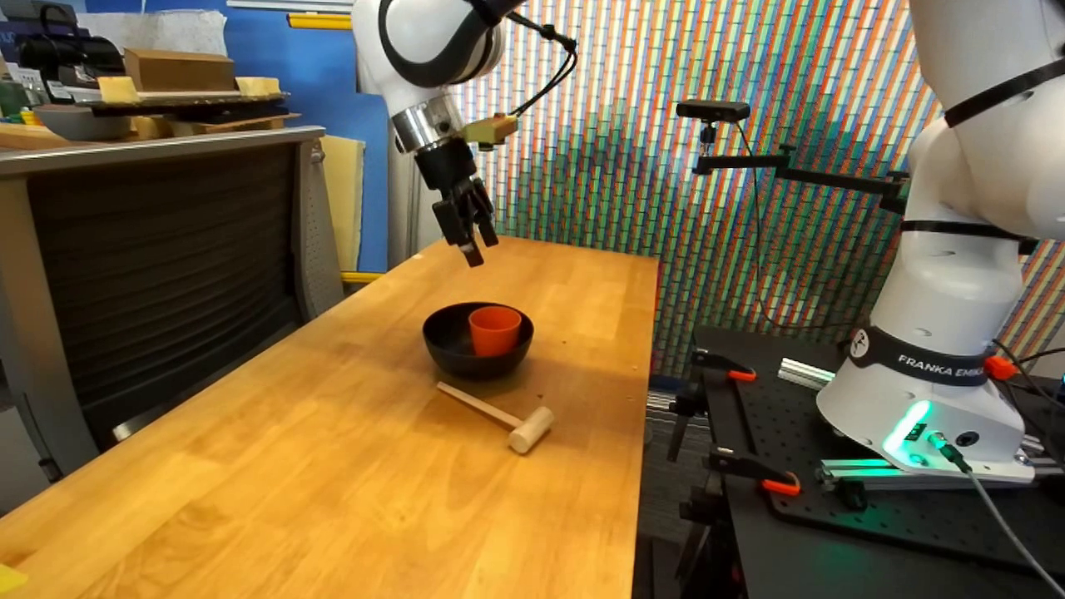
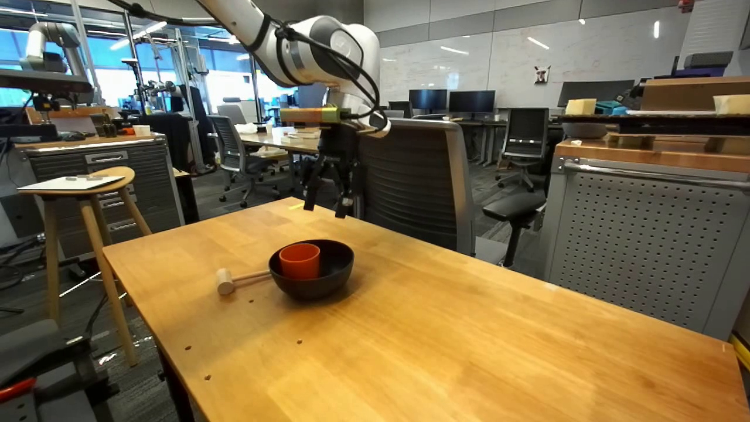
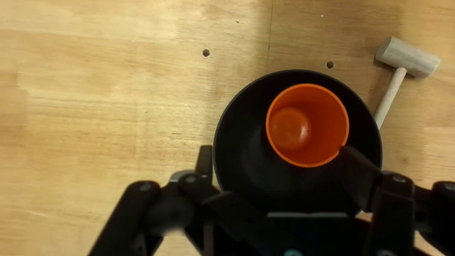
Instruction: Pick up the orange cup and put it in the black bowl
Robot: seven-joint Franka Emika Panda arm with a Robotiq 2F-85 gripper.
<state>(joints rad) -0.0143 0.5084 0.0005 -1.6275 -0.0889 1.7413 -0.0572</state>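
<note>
- We find the orange cup point(image 3: 307, 125) inside the black bowl point(image 3: 245, 151).
- Above the black bowl, the hand point(image 2: 326, 207) hangs spread wide, empty.
- We judge the placing done; perhaps only withdrawing remains.

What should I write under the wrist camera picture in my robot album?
Orange cup inside the black bowl, wooden mallet beside it, and the open gripper hovering above.
</note>
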